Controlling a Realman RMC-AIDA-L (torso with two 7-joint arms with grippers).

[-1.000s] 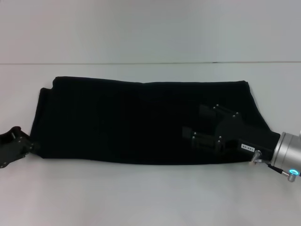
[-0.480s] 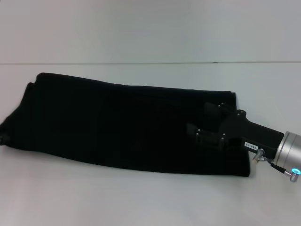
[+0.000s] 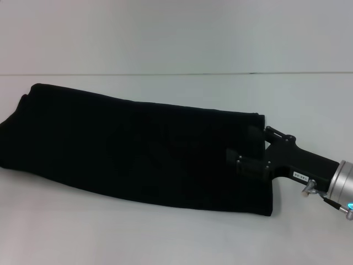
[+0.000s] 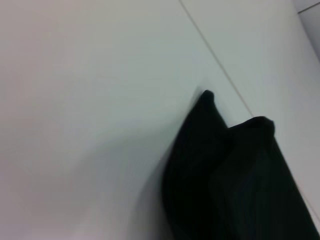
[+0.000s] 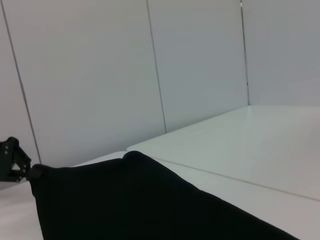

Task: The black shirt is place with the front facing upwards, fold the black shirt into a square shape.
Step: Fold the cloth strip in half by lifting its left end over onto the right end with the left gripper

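Dragged leftward, the black shirt (image 3: 138,149) is now slanted. Its right end is overlapped by the right gripper (image 3: 242,149); its fingers are open. A left gripper (image 5: 12,160) is possibly seen at its far corner.

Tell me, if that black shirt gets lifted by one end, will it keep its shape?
Probably not. The black shirt lies as a long folded band with soft, wavy edges, so it would likely droop. Its layers might slide apart, and pushing it across the table would likely bunch it.

One black shirt (image 3: 138,149), one white table (image 3: 165,237), and two hands (image 3: 251,149) (image 5: 12,160).
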